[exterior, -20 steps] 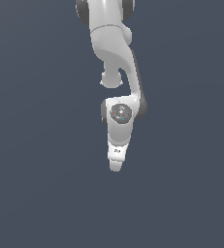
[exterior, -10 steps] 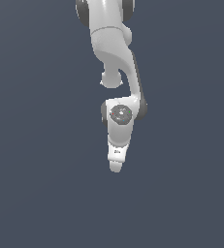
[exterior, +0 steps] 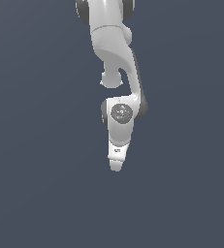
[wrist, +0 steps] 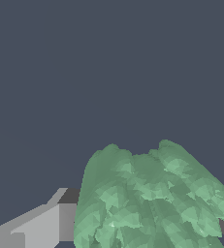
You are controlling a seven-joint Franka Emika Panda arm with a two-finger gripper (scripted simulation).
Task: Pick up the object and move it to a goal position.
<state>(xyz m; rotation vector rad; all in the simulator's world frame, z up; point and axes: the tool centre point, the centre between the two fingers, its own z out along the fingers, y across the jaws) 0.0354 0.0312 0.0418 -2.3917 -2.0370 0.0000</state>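
Tool at frame centre looks clamped on the green blob, gripped btwn fingers for carrying to goal.

I'm seeing the arm barely shifting, the gripper creeping a touch higher and towards the exterior view's right since a second ago

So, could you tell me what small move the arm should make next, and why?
Probably lift gently. In the wrist view the pale-green object sits between the gripper's fingers, seemingly held; the exterior view hides it behind the hand, and no goal marker shows.
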